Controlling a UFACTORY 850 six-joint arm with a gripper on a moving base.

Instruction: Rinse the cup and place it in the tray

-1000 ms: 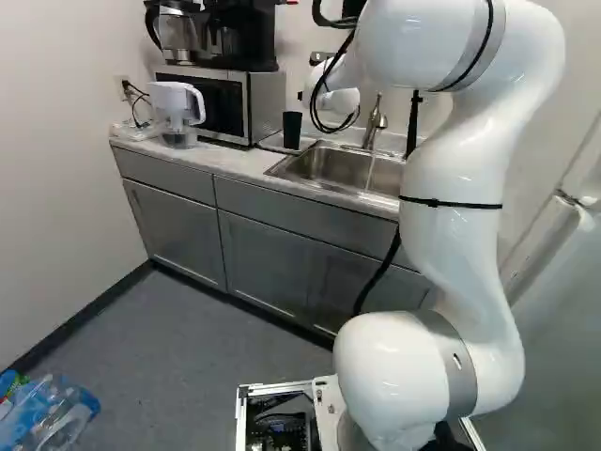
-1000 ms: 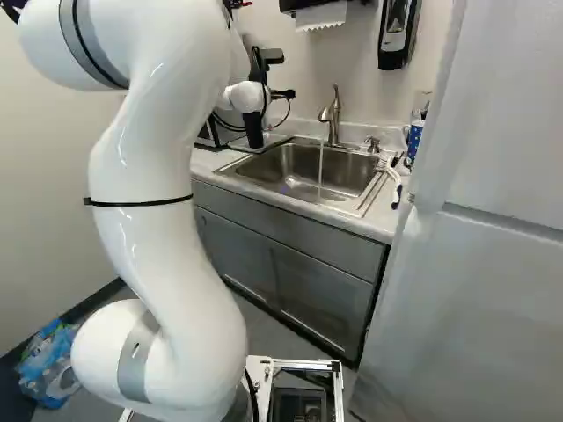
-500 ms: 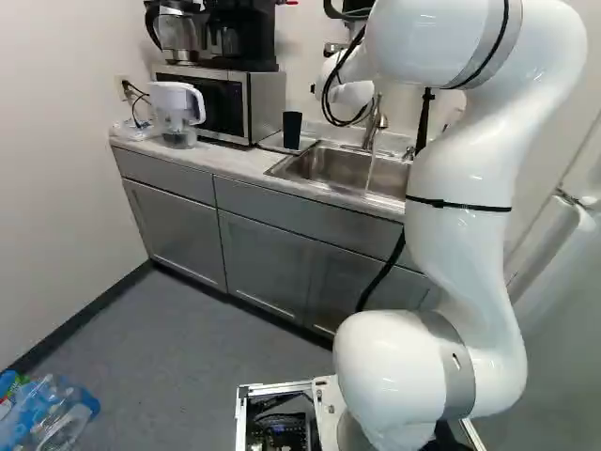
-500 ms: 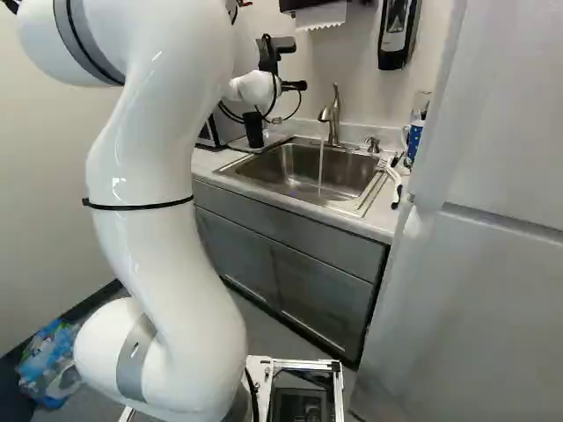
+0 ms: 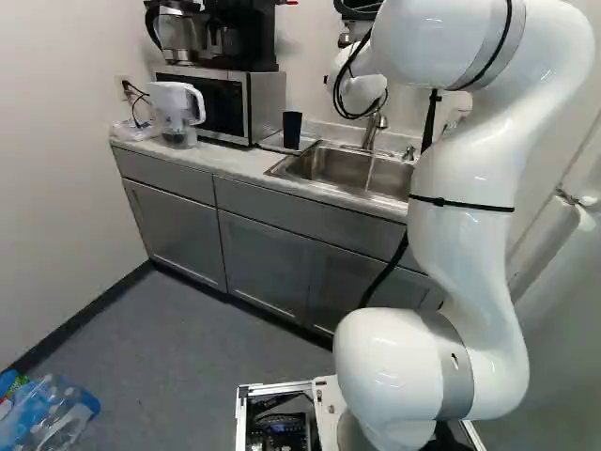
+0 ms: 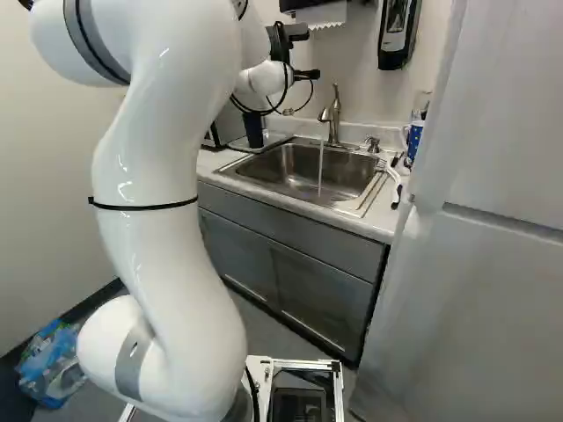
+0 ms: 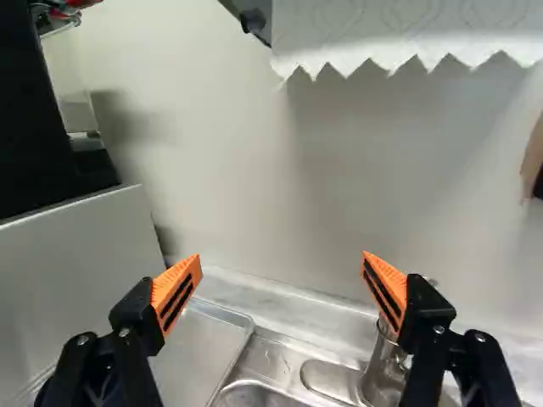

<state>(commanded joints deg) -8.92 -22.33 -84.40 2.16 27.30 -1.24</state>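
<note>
Here, the end effector (image 6: 307,75) gapes; bottle wrap (image 5: 45,404) shows blurred print.

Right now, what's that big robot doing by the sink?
The white robot arm is reaching out over the counter, but its gripper is open and holding nothing. The dark cup stands on the tray beside the sink. Water is running from the faucet into the sink. I can't tell whether the cup has been rinsed.
</note>
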